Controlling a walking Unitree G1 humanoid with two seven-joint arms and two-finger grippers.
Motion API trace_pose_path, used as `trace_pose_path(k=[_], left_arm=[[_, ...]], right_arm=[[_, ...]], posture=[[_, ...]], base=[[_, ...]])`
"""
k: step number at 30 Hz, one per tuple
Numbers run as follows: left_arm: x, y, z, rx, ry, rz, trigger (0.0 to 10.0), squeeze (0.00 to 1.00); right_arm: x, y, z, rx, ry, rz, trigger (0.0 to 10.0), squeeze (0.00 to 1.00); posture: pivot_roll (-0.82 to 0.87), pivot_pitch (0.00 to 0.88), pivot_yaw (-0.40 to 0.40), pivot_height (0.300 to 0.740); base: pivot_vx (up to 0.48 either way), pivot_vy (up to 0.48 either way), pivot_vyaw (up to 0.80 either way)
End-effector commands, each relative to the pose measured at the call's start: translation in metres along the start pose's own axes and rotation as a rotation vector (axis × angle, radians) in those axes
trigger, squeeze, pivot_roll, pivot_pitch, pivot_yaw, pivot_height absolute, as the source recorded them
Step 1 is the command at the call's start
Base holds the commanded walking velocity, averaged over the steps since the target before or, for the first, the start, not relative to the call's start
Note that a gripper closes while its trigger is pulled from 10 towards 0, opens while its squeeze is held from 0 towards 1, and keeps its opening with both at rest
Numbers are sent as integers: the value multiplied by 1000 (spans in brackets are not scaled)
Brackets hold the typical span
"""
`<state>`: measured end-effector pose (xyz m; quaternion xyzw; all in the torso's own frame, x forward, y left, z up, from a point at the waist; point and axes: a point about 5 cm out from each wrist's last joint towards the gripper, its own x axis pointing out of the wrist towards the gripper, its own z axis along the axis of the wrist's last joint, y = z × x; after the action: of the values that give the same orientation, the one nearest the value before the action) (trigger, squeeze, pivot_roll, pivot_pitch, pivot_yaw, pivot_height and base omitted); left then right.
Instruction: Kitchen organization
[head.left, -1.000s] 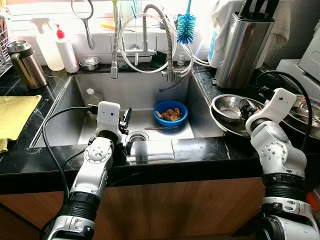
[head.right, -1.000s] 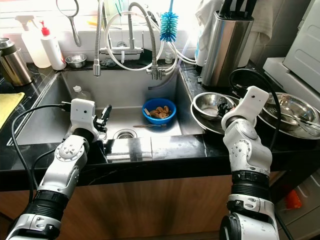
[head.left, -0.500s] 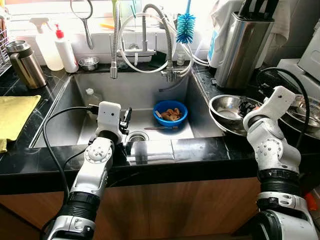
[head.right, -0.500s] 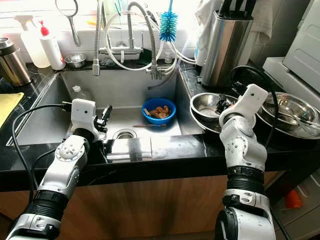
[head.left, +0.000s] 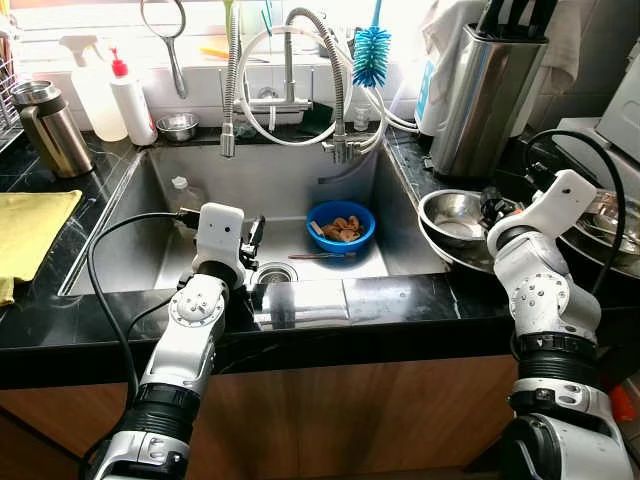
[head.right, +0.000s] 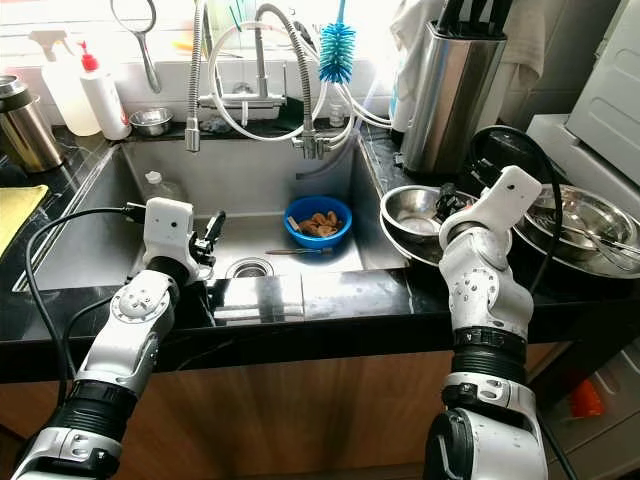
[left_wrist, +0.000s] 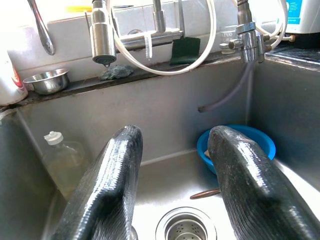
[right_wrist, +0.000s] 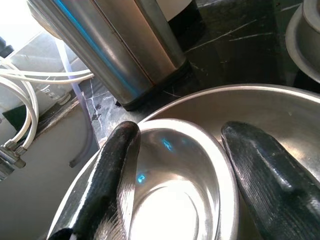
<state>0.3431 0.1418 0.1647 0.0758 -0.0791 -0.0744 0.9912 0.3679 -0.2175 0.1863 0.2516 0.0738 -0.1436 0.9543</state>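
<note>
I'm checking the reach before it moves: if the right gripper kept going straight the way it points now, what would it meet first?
Most likely the small steel bowl nested in the larger steel bowl: the open right gripper straddles its rim. Depth is unclear.

We are facing a black marble counter (head.left: 60, 320), wooden cabinet fronts (head.left: 330, 420) below, daylight glaring off white backsplash tiles (head.left: 200, 75).

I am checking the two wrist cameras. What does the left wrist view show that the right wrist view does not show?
The left wrist view shows the sink, its drain, a blue bowl and a plastic bottle. The right wrist view shows nested steel bowls and a steel knife block. Both show open black fingers and white hoses.
</note>
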Motion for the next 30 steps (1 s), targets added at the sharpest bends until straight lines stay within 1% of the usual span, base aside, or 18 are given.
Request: trace_pose_path(k=[1,4,7,13,15,29,30], left_arm=[[2,-1,5,11,-24,-16,10000,0],[1,-1,4,13,-21,-19,10000,0],[1,-1,4,14,-20,-19,10000,0],[1,0,5,16,-20,-18,10000,0],[1,0,5,16,-19,-19,10000,0],[1,-1,5,24,-21,-26,10000,0],[1,-1,5,25,-21,-27,10000,0]], right_arm=[[1,3,-1,13,21,0,10000,0],[1,0,-5,38,39,-29,10000,0],[2,-1,-5,43,40,-34,10000,0],[1,-3,-1,63,23,-55,10000,0],[2,-4,-2,91,35,-63,10000,0],[3,-1,-5,77,61,-44,10000,0],[4,0,-5,79,60,-42,9373,0]], posture=[[-42,11,-8,740],[-40,11,-9,740],[-40,11,-9,740],[-39,24,-11,740],[-39,24,-11,740],[-38,32,-10,740],[-38,32,-10,740]], base=[[0,0,0],[0,0,0],[0,0,0],[0,0,0],[0,0,0],[0,0,0],[0,0,0]])
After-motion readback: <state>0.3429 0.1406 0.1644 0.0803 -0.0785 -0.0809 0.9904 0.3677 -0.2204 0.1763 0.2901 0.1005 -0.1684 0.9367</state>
